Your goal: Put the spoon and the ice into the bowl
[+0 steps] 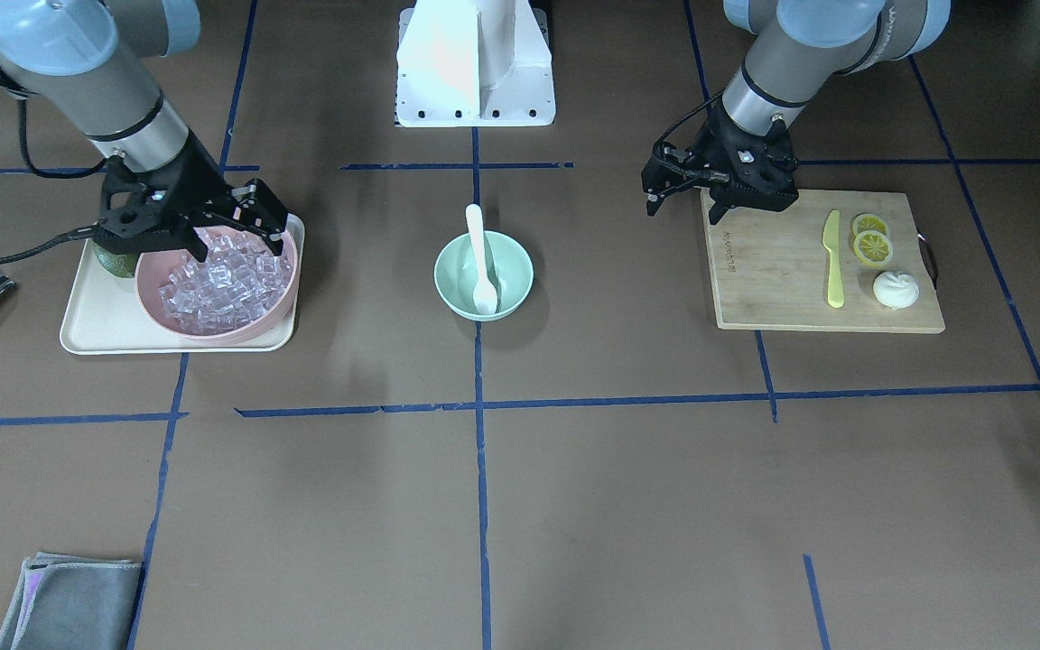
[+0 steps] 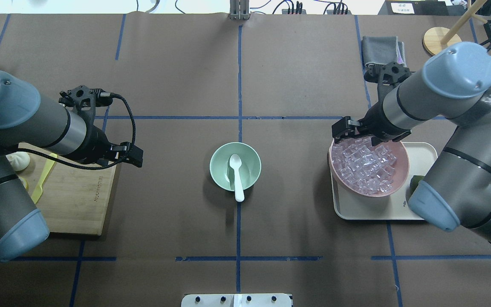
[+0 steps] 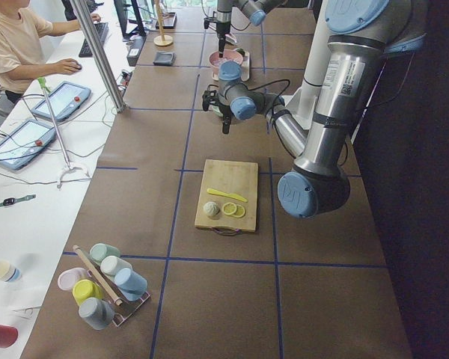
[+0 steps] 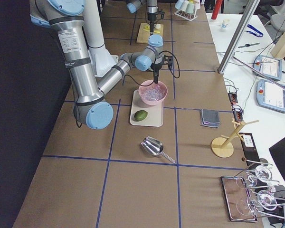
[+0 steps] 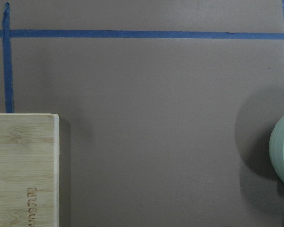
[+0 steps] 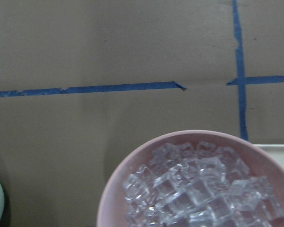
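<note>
Spoon (image 1: 481, 257): lying in the mint-green bowl (image 1: 444, 287) at the bench centre, scoop down inside, handle resting on the rim and overhanging the side toward the robot base.

Ice (image 1: 227, 280): all cubes heaped in the pink bowl (image 1: 154, 311), which stands on a cream tray (image 1: 100, 316), well apart from the green bowl. No cube is visible in the green bowl.

Right gripper (image 1: 263, 217): hanging over the pink bowl, on the side nearer the green bowl. Its fingers are spread, and it is not touching the ice.

Left gripper (image 1: 664, 185): over the bench by a corner of the wooden cutting board (image 1: 782, 289); its fingers are likewise spread.
</note>
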{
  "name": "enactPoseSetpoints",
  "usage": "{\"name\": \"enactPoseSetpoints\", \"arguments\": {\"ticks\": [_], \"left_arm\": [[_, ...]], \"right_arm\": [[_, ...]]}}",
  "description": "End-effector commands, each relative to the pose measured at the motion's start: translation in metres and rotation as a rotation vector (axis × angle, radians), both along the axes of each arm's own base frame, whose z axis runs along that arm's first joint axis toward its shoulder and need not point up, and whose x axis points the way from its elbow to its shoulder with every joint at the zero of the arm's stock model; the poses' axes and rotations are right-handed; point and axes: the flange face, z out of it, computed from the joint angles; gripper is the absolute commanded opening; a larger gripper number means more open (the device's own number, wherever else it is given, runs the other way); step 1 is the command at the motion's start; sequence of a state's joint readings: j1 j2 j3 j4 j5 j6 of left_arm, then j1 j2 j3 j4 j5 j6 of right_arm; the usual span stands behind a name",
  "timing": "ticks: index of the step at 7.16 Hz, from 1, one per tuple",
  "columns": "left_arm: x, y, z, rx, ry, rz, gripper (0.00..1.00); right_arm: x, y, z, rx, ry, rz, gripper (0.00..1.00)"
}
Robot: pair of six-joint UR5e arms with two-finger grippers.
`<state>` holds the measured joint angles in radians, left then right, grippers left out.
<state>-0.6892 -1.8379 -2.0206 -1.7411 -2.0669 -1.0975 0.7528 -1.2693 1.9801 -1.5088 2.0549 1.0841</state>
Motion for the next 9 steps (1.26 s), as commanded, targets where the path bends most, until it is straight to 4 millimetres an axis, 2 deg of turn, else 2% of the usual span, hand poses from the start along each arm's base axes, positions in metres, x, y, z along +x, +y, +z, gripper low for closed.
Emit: {"name": "enactPoseSetpoints", "arguments": {"ticks": [1, 2, 4, 5, 6, 7, 9], "left_arm": [[-0.002, 0.001, -0.004, 0.005, 0.006, -0.004, 0.9], [-0.002, 0.001, -0.004, 0.006, 0.007, -0.005, 0.9], [-0.001, 0.001, -0.005, 0.006, 0.007, -0.002, 0.9], [0.0, 0.001, -0.005, 0.007, 0.008, -0.002, 0.9], [0.0, 0.001, -0.004, 0.005, 0.005, -0.002, 0.9], [0.003, 0.0, 0.001, 0.0, -0.002, 0.002, 0.9], [0.004, 0.0, 0.003, -0.001, -0.006, 0.005, 0.9]], "right_arm": [[-0.006, 0.006, 0.027, -0.014, 0.08, 0.005, 0.97], [-0.007, 0.005, 0.042, -0.021, 0.105, 0.0, 0.96], [-0.034, 0.009, 0.06, -0.016, 0.148, -0.024, 0.96], [-0.036, 0.012, 0.062, -0.019, 0.151, -0.029, 0.96], [-0.035, 0.014, 0.062, -0.02, 0.148, -0.03, 0.89], [-0.033, 0.013, 0.062, -0.019, 0.15, -0.025, 0.69], [-0.034, 0.012, 0.062, -0.017, 0.152, -0.023, 0.65]]}}
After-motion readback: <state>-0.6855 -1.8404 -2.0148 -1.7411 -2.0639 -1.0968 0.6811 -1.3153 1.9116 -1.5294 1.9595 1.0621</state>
